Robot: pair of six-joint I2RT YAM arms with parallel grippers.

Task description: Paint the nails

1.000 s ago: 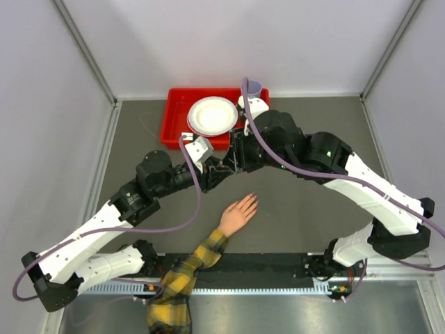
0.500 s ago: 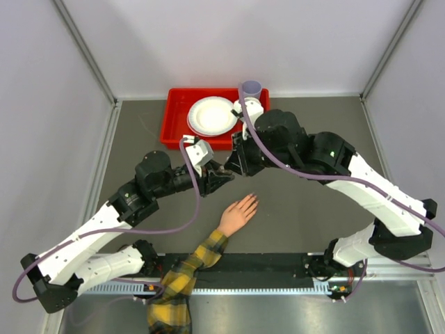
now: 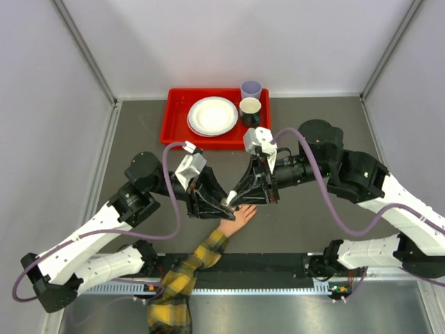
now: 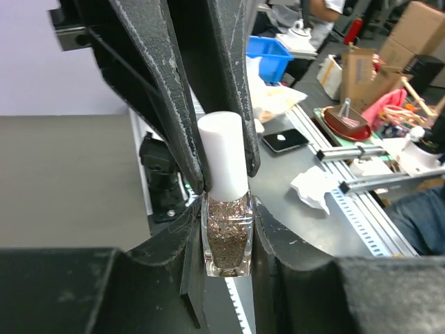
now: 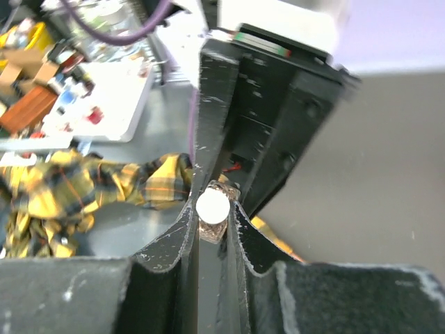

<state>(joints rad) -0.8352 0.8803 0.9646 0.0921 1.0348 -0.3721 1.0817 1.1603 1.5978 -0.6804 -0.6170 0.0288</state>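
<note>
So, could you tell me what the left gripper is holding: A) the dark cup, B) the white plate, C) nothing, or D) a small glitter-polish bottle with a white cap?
D: the left wrist view shows the left gripper clamped on both sides of the bottle, just below its white cap.

Left tool point(image 3: 222, 204) clamped, right tool point(image 3: 240, 199) clamped, both arms angled inward, tips close together
</note>
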